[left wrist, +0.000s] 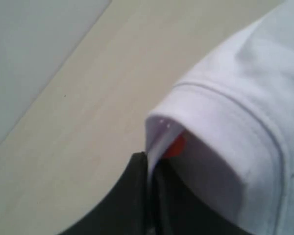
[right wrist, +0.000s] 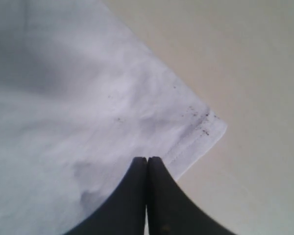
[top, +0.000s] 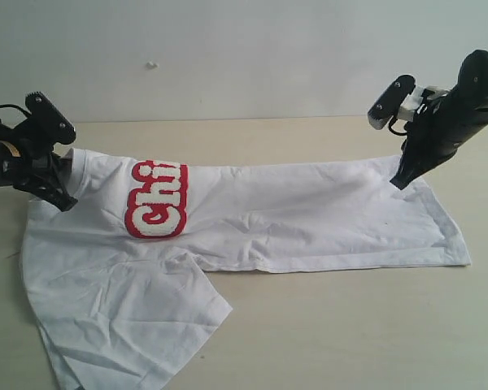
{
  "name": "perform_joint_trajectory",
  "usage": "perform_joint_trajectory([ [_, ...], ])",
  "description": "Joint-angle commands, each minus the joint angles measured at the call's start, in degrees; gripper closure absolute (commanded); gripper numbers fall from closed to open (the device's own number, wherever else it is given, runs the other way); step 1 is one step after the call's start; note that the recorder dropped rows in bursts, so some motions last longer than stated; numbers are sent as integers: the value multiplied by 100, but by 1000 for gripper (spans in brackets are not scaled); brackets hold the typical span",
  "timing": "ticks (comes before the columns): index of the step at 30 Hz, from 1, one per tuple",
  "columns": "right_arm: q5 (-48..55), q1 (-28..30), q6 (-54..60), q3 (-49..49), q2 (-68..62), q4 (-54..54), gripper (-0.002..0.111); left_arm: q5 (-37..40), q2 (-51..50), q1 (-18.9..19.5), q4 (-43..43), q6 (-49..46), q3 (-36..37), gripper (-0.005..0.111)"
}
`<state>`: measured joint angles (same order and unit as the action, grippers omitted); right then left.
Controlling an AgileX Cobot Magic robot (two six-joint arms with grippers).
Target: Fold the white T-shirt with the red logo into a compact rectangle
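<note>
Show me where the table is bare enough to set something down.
Widest bare table: the near side, beside the sleeve and in front of the white T-shirt. A narrower strip runs behind it, by the wall. Crowded: both shirt ends, at left gripper and right gripper.

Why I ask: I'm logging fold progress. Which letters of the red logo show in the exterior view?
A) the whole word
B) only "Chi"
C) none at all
B: the red logo on the white T-shirt reads only "Chi", and white cloth hides whatever follows.
</note>
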<state>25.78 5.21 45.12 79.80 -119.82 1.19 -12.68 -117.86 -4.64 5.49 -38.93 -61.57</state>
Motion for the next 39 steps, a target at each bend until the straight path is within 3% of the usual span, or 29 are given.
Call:
perform_joint_trajectory([
  [1, 38, 15, 24, 6, 5, 34, 108, -121, 17, 14, -42, 127, 6, 107],
  [8, 62, 15, 24, 6, 5, 34, 108, 27, 17, 14, -42, 191, 6, 106],
  [10, 62, 15, 24, 6, 5, 34, 108, 40, 17, 14, -42, 200, 6, 102],
  [12, 62, 15, 24, 6, 5, 34, 108, 40, 17, 14, -42, 216, 6, 90],
  [16, 72, 15, 24, 6, 5, 34, 108, 40, 17, 14, -42, 230, 6, 56],
  [19, 96, 15, 24, 6, 5, 34, 108, -101, 17, 14, -42, 316, 6, 41],
  [29, 249, 15, 24, 6, 5, 71, 108, -1375, 28, 447, -339, 347, 6, 40],
  [35, 314, 15, 24, 6, 5, 476, 108, -1305, 158, 578, -816, 347, 6, 40],
  [39, 337, 15, 24, 6, 5, 479, 108, -323, 468, 490, -1783, 347, 6, 45],
])
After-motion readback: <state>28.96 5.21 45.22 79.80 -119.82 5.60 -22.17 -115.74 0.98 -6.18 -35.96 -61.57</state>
